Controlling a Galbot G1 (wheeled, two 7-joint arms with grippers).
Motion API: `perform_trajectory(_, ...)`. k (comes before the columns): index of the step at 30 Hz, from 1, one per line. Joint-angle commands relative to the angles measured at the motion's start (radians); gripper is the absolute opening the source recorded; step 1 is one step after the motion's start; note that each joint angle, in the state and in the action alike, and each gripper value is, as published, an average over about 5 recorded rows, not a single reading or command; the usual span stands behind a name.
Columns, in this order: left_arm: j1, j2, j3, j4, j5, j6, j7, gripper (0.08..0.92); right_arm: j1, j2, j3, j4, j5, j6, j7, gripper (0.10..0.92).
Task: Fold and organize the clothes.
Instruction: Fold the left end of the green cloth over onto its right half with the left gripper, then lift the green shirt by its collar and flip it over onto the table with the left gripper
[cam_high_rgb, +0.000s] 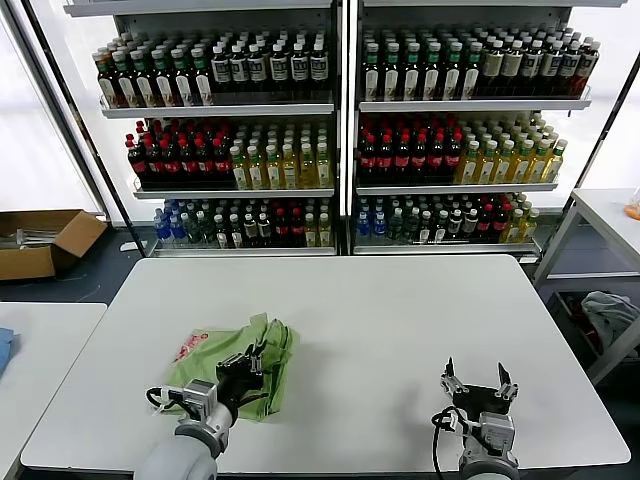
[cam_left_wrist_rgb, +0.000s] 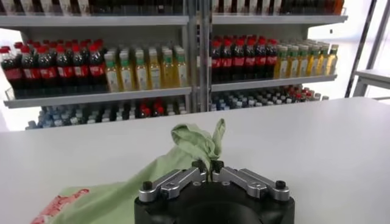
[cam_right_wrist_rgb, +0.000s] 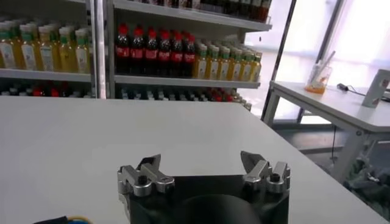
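The light green polo shirt (cam_high_rgb: 250, 365) lies crumpled on the white table (cam_high_rgb: 400, 330) at the front left, its red-and-white chest print (cam_high_rgb: 190, 347) facing up. My left gripper (cam_high_rgb: 252, 358) is shut on a fold of the shirt; in the left wrist view the gripper (cam_left_wrist_rgb: 208, 167) pinches the green fabric (cam_left_wrist_rgb: 198, 143), which rises in a bunch just past the fingertips. My right gripper (cam_high_rgb: 479, 382) is open and empty at the front right of the table, far from the shirt; in the right wrist view the gripper (cam_right_wrist_rgb: 201, 163) has its jaws wide apart over bare tabletop.
Shelves of bottles (cam_high_rgb: 340, 130) stand behind the table. A cardboard box (cam_high_rgb: 40, 240) is on the floor at the far left. A second table (cam_high_rgb: 40, 340) sits to the left, a side table (cam_high_rgb: 610, 215) to the right with a cloth bundle (cam_high_rgb: 608, 315) below it.
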Motion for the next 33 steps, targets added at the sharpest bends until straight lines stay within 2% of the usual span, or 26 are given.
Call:
perform_trajectory(1,-0.013,-0.028,0.035,0.084,0.023,-0.007,0.005,0.148,-0.005,0.001,0.001,-0.006,0.0,0.007,0.0,0.823)
perform_trajectory(12,0.022,-0.045,0.073,0.091,-0.11,-0.008,-0.005,0.455,-0.003,0.002,-0.006,-0.018,-0.001,0.014,0.001,0.823)
perform_trajectory(23,0.049,-0.053,0.05,-0.119,-0.509,-0.016,-0.005,0.77,0.006,-0.001,-0.02,-0.036,-0.007,0.019,0.002,0.823)
perform_trajectory(28,0.03,-0.029,-0.061,-0.166,-0.53,-0.075,-0.022,0.82,0.019,-0.003,-0.033,-0.042,-0.008,0.017,0.001,0.823)
perform_trajectory(33,0.017,0.061,-0.21,-0.053,-0.237,-0.142,-0.039,0.823,0.031,-0.009,-0.045,-0.049,-0.005,0.016,-0.001,0.823)
